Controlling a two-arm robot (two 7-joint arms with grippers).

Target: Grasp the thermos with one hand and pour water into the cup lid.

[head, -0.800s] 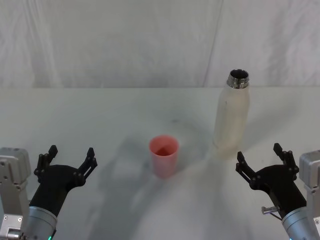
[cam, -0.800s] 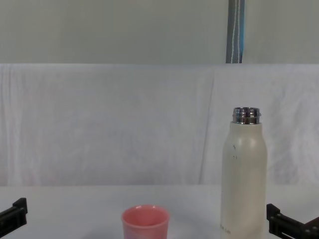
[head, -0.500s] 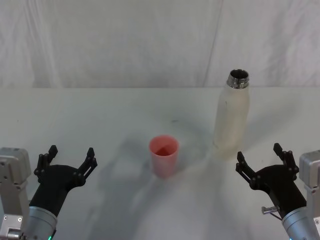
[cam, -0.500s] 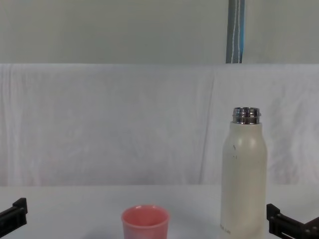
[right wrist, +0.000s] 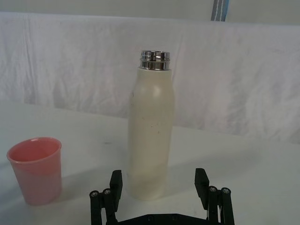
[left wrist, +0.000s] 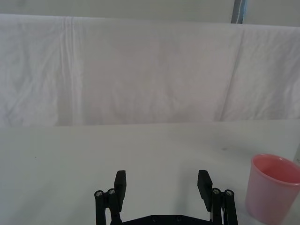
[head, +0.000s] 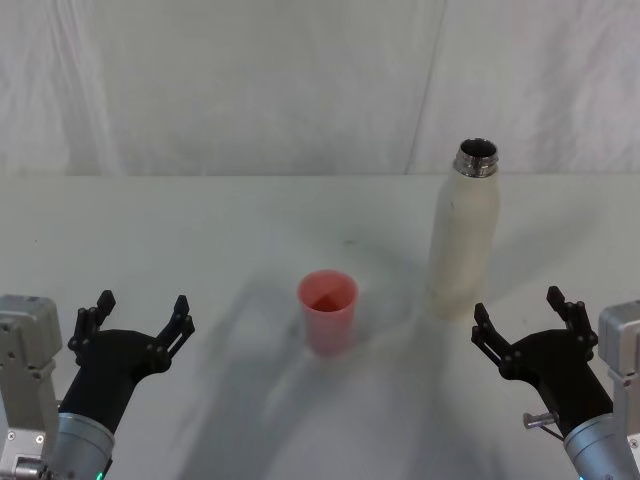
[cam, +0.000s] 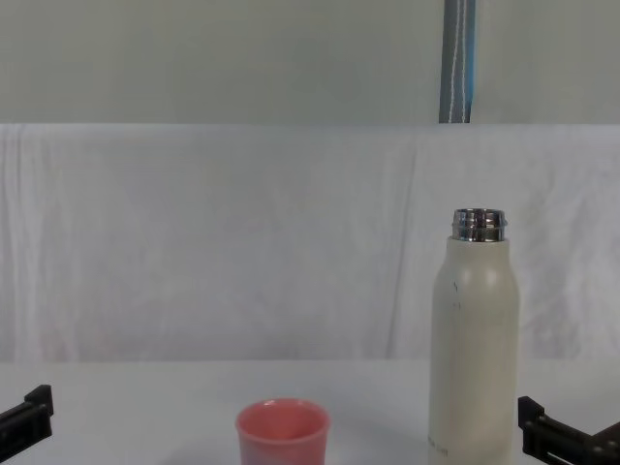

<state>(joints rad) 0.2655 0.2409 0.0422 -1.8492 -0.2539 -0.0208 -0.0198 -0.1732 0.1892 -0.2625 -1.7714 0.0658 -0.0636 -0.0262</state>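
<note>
1. My left claw (head: 136, 312) hangs low over the near left of the white tabletop (head: 200, 220), fingers spread wide and holding nothing.
2. The pink cup lid (head: 327, 311) stands upright at centre, mouth up, well apart from both claws; I cannot tell whether it holds any water.
3. The cream thermos (head: 464, 235) stands upright to the cup lid's right and farther back, cap off, steel neck bare.
4. My right claw (head: 526, 319) waits just in front of the thermos, jaws open and empty.
5. My plan: drive the right claw straight ahead, grip the thermos mid-body, squeeze firmly, then tip slowly over the cup lid.
6. In the chest view the thermos base and both claws are cropped.
</note>
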